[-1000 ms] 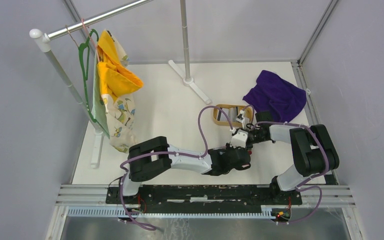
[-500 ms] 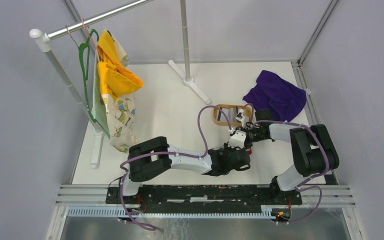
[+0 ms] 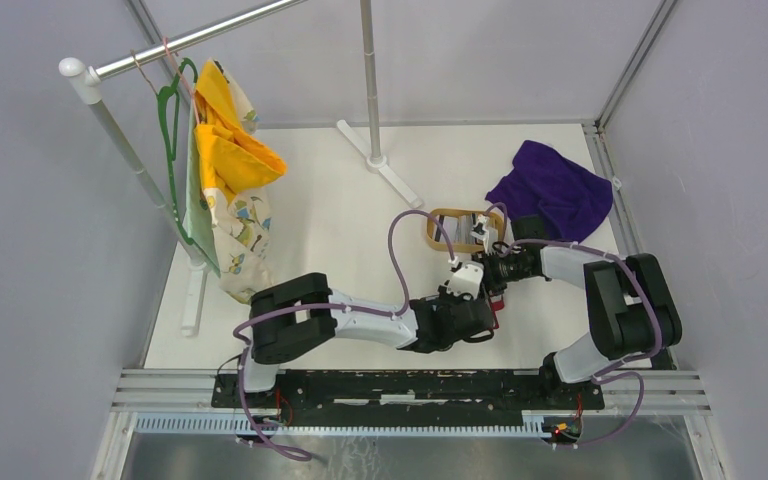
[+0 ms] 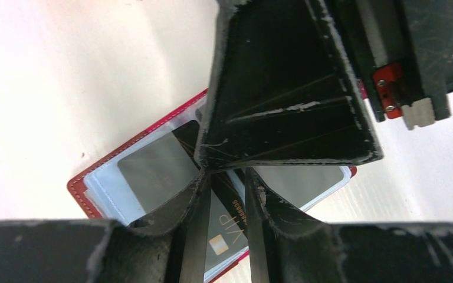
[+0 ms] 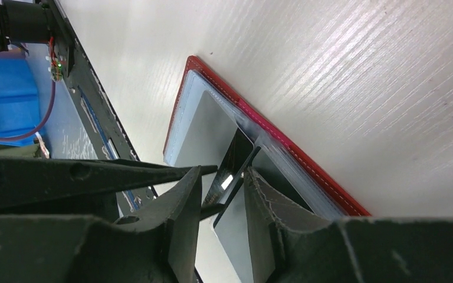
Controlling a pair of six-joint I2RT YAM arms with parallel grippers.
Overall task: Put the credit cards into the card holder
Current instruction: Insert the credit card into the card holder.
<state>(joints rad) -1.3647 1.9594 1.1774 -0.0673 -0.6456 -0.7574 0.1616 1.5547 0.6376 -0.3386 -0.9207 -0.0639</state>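
The card holder (image 4: pixel 100 186) is laid open on the white worktop (image 4: pixel 47 71), at about 5 o'clock from the wooden tray (image 3: pixel 429 230) in the overhead view, with the red cover down and the clear pockets up. A black card (image 4: pixel 227 227) marked VIP is seen lying flat in one of the clear pockets, beside the middle fold. The left gripper (image 4: pixel 227 177) is poised low over the holder, jaws a narrow way apart and nothing in the gap — the card is in the pocket below. The right gripper (image 5: pixel 223 171) is set opposite, slightly open, with its fingers above the holder and no card between them — no grip is shown.
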